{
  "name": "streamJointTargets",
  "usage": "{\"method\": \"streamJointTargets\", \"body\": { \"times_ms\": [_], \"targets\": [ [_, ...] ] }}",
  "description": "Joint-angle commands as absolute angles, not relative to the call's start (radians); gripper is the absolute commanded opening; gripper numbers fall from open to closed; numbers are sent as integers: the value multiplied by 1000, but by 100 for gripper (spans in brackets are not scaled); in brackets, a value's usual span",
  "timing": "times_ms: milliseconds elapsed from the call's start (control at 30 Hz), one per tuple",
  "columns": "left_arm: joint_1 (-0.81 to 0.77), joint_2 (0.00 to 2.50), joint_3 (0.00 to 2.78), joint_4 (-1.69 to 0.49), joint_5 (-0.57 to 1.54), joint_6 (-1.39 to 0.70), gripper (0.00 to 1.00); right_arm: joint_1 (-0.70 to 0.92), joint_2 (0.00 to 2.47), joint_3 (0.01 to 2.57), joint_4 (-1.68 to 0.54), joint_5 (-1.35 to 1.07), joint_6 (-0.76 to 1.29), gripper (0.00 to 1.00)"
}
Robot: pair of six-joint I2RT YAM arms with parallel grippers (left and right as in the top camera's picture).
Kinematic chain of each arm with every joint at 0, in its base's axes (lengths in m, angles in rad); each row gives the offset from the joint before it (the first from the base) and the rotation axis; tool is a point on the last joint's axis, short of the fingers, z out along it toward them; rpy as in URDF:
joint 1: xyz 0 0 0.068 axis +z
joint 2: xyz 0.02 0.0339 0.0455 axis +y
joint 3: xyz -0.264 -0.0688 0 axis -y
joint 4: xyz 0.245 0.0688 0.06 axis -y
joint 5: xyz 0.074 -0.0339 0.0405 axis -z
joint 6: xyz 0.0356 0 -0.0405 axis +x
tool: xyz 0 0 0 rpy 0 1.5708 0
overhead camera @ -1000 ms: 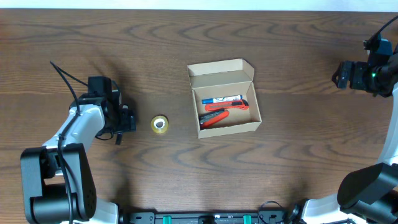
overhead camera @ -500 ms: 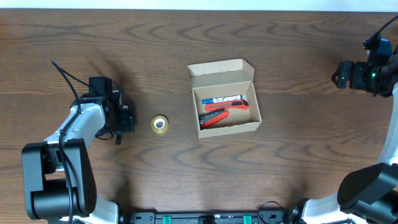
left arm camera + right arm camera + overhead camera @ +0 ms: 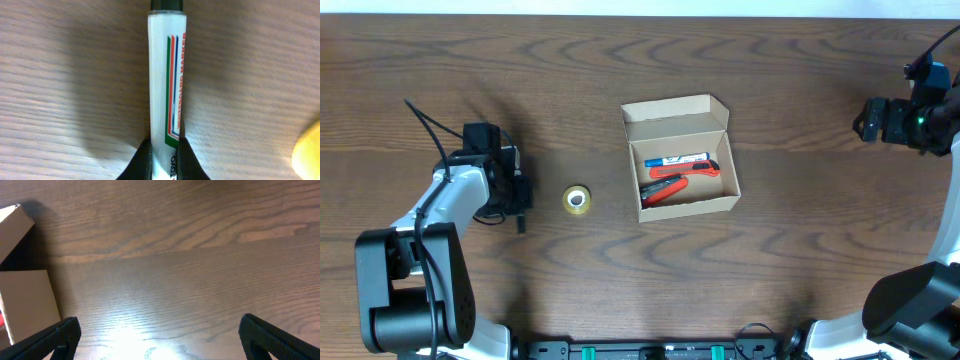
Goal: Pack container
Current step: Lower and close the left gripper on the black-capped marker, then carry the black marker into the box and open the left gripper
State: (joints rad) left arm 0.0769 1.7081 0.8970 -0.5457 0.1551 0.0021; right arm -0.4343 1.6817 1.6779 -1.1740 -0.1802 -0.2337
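The container is a tan cardboard box at the table's middle, its flap lid standing open. Inside lie a blue-labelled marker and red-handled tools. My left gripper is at the left of the table, shut on a white whiteboard marker. In the left wrist view the black fingers squeeze the marker's barrel from both sides against the wood. My right gripper hovers open and holds nothing at the far right, well away from the box.
A small roll of yellow tape lies between my left gripper and the box; its edge shows at the right of the left wrist view. Dark wood tabletop surrounds everything.
My left gripper's fingers have closed onto the whiteboard marker; a second ago they stood apart. The arm has barely shifted, and the right arm has not moved.
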Motion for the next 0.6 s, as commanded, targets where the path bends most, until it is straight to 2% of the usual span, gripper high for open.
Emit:
{"method": "streamJointTargets", "body": {
  "times_ms": [0, 300, 567],
  "targets": [
    [78, 1739, 891, -577, 212, -3, 6, -430, 1674, 1673, -1173, -189, -217, 99],
    [75, 1721, 975, -660, 364, 75, 6, -430, 1674, 1673, -1171, -188, -217, 99],
    [-52, 1673, 1325, -842, 356, 274, 6, -430, 1674, 1673, -1171, -189, -217, 99]
  ]
}}
